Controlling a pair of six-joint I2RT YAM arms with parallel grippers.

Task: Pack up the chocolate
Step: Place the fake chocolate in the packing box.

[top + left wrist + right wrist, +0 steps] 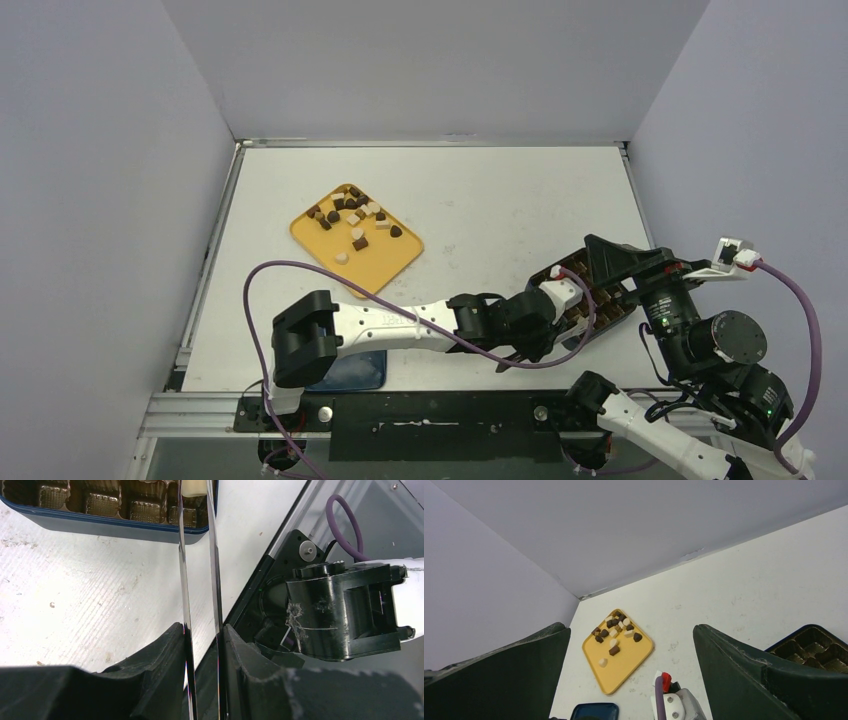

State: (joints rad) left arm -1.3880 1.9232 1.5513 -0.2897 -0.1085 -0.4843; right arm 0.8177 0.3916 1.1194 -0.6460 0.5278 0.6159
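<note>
The chocolate (352, 215), several dark, light brown and cream pieces, lies on a yellow tray (385, 265) at centre left; it also shows in the right wrist view (616, 629). My left gripper (204, 630) is shut on the long metal tongs (214, 555). The tong tips pinch one cream piece (193, 488) over the dark blue box (100, 524) of brown cavities. In the top view the left gripper (528, 322) reaches to that box (590, 305) at right. My right gripper (631, 629) is open and empty, high above the box's far end (605, 262).
A dark blue lid (350, 370) lies at the near edge under the left arm, also in the right wrist view (594, 711). Purple cables loop over the table. The right arm's base (345, 610) stands close beside the tongs. Walls close in the table.
</note>
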